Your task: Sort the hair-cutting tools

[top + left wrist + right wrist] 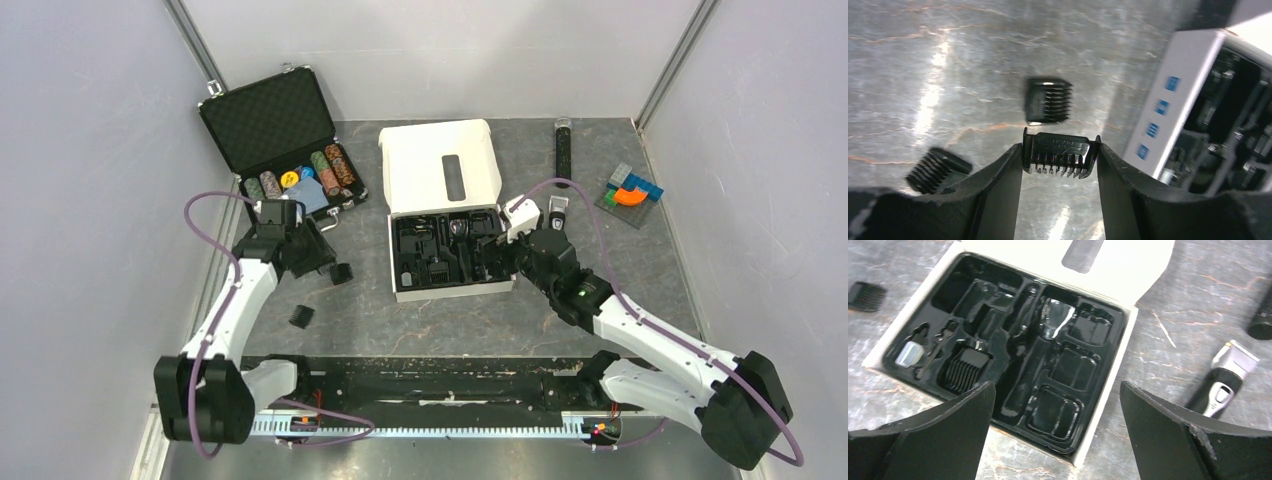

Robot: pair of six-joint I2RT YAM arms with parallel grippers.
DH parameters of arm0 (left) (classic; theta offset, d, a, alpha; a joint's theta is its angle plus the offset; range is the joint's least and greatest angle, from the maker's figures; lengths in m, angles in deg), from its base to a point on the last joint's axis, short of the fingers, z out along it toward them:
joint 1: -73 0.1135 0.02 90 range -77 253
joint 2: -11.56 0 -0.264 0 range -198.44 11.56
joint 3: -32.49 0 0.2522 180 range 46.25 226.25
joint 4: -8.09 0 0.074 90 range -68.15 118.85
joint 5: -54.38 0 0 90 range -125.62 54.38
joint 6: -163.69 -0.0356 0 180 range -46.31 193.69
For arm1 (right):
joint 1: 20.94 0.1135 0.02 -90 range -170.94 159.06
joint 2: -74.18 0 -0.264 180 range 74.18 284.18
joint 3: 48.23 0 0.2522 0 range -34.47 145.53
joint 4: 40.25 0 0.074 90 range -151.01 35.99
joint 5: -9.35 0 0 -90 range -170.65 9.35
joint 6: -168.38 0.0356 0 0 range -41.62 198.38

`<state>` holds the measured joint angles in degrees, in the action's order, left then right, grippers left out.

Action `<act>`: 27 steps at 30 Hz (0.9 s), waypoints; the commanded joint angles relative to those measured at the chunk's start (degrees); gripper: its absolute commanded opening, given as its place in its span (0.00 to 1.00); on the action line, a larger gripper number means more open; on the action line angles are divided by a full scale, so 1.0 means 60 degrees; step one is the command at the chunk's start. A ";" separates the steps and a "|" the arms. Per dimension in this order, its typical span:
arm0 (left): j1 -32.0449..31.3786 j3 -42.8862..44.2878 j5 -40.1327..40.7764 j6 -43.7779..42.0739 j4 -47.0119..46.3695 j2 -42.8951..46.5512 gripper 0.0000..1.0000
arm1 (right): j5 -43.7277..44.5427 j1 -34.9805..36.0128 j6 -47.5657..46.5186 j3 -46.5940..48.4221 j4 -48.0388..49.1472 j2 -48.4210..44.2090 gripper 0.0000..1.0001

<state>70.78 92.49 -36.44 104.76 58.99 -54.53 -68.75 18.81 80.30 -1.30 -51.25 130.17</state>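
My left gripper (1060,167) is shut on a black comb attachment (1060,152), teeth down, held above the table. In the top view the left gripper (318,258) sits left of the white box (455,292). Two more combs lie on the table, one close by (1048,100) (341,272) and one nearer the front (937,170) (300,316). My right gripper (1058,405) is open and empty over the near right corner of the box's black tray (1013,350). One comb (964,369) sits in a tray slot. The black-and-silver clipper (1223,380) (557,212) lies right of the box.
An open black case (280,140) with colourful chips stands at the back left. A long black stick (563,150) lies behind the clipper. Coloured blocks (630,190) sit at the far right. The box lid (440,165) stands open at the back.
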 commanded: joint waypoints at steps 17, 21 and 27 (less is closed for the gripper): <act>-0.3649 0.0068 -0.2667 -0.0517 -0.2480 0.2228 0.02 | -0.4337 0.0026 0.1122 0.0854 0.0836 0.0579 0.98; -0.4490 0.0057 -0.3033 -0.1557 -0.3105 0.2317 0.02 | -0.4782 0.0026 0.1211 0.1681 0.0025 0.0880 0.96; -0.4904 -0.0015 -0.2400 -0.1482 -0.3726 0.2093 0.02 | -0.5182 0.0020 0.1160 0.1869 0.0021 0.0874 0.94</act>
<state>41.89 90.72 -52.64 98.90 42.27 -41.59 -96.92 18.83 87.03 7.90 -50.51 135.74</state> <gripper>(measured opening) 0.584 0.949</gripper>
